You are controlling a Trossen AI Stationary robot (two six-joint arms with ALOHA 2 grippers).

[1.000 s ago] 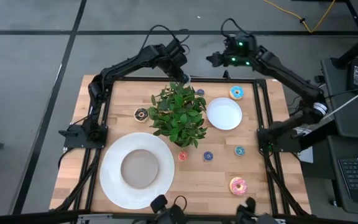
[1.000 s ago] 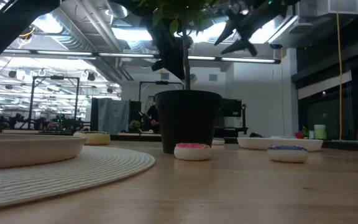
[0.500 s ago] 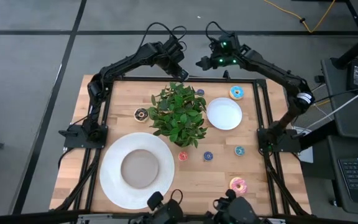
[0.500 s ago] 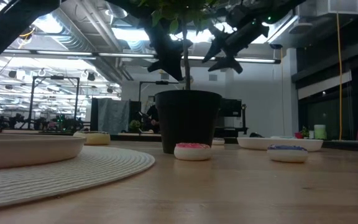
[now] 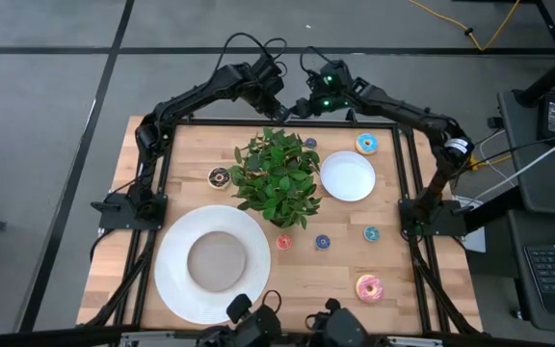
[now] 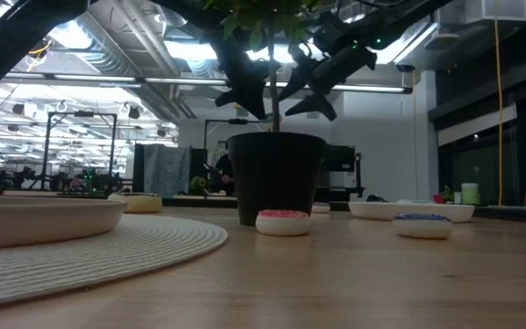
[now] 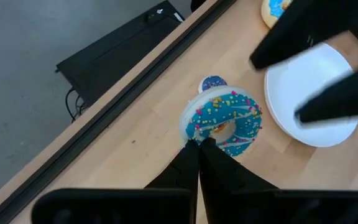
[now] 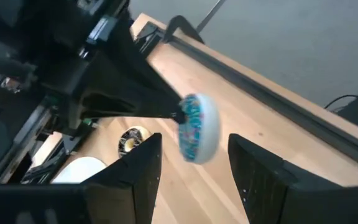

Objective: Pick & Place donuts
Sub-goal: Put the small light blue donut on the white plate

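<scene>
You have the left gripper (image 7: 197, 144) pinched on the rim of the blue donut (image 7: 224, 121), held up in the air at the table's 12 o'clock edge, behind the potted plant (image 5: 277, 176). That edge pinch leaves the ring's faces free, likely for a handover. Your right gripper (image 8: 191, 163) faces it, fingers apart with the donut just ahead of the gap, nothing gripped yet. The small white plate (image 5: 347, 176) sits at 1 o'clock, the large plate (image 5: 176, 280) at 7. On the wood: a light-blue donut (image 5: 366, 144) at 1, pink donut (image 5: 368, 286) at 5, chocolate donut (image 5: 219, 176) at 10, tiny ones near centre.
</scene>
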